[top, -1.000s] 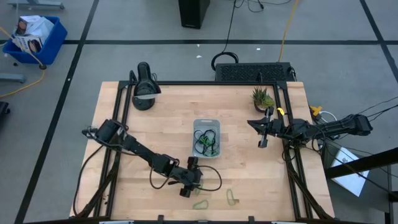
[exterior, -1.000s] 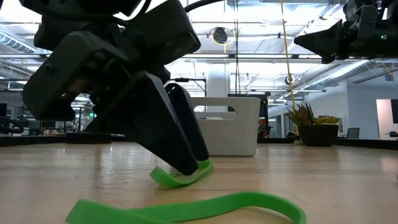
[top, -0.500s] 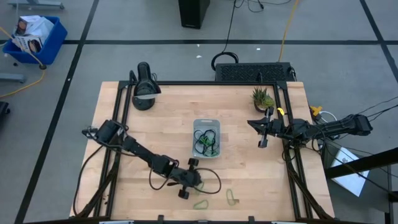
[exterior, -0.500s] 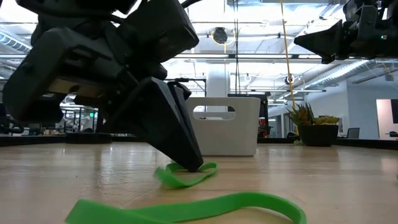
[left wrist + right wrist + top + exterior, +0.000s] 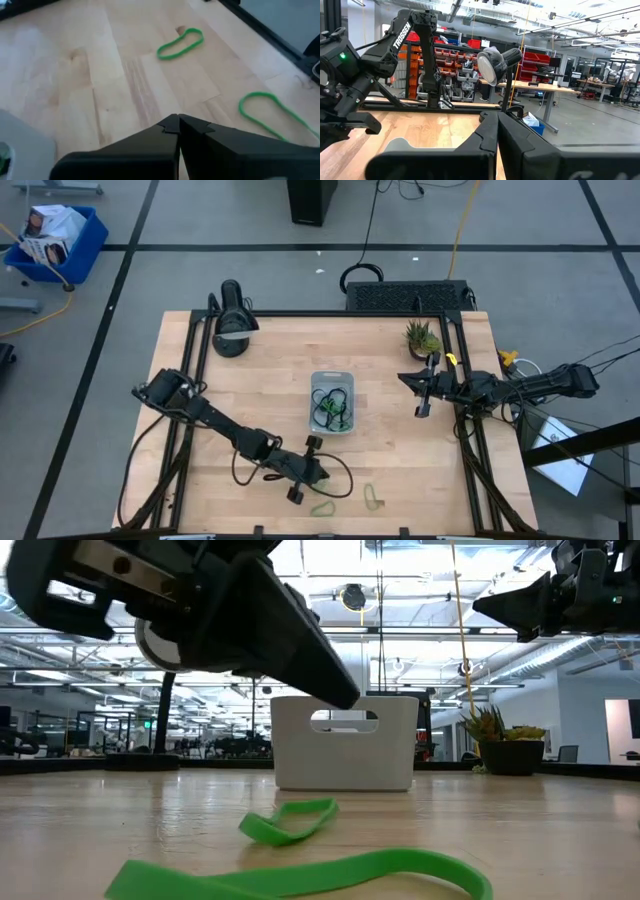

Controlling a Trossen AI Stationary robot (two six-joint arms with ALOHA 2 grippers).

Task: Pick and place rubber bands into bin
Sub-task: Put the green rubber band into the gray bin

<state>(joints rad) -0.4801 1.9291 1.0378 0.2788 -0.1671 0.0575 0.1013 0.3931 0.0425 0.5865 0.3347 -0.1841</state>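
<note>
Left hand point(image 5: 345, 698) pinched together, holding nothing.
It hangs above three green rubber bands point(image 5: 288, 821) lying on the tabletop point(image 5: 400, 450).

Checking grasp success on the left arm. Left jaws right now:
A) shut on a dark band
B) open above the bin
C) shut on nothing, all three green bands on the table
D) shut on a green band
C. The left gripper has its jaws together with nothing between them, lifted off the wood, while three green rubber bands lie loose on the table.
</note>
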